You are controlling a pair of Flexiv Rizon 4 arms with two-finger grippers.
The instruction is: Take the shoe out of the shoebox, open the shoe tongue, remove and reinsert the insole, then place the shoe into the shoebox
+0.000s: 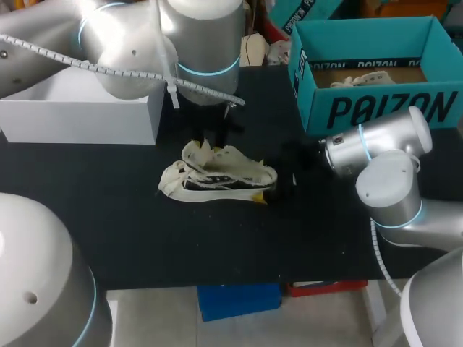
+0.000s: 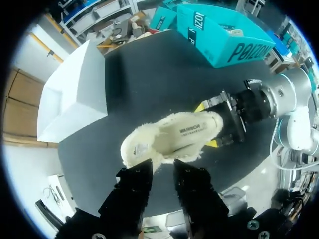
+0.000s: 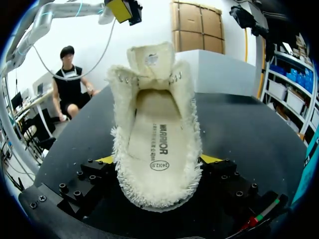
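**A:** The shoe (image 1: 217,177) is out of the shoebox (image 1: 376,108) and sits sole-down in the middle of the table (image 1: 145,238). Its long axis runs across the table, toe to my left, heel to my right, opening facing up.

**B:** And the right gripper (image 2: 207,125) has that heel pinched, a yellow tip on each side. The left gripper (image 2: 163,167) hangs above the toe end, its fingers a narrow gap apart with nothing in them.

**A:** The tongue (image 3: 151,59) stands up and the insole (image 3: 158,139) lies flat inside. Where's the danger?

**B:** That fluffy lining. I'd say a pinch from above could grab pile instead of the insole's edge. Or it could snag the tongue and fold it over the opening.

**A:** And the heel grip?

**B:** Soft walls there. A hard pull on the insole might drag the whole shoe free, or swing the toe round.
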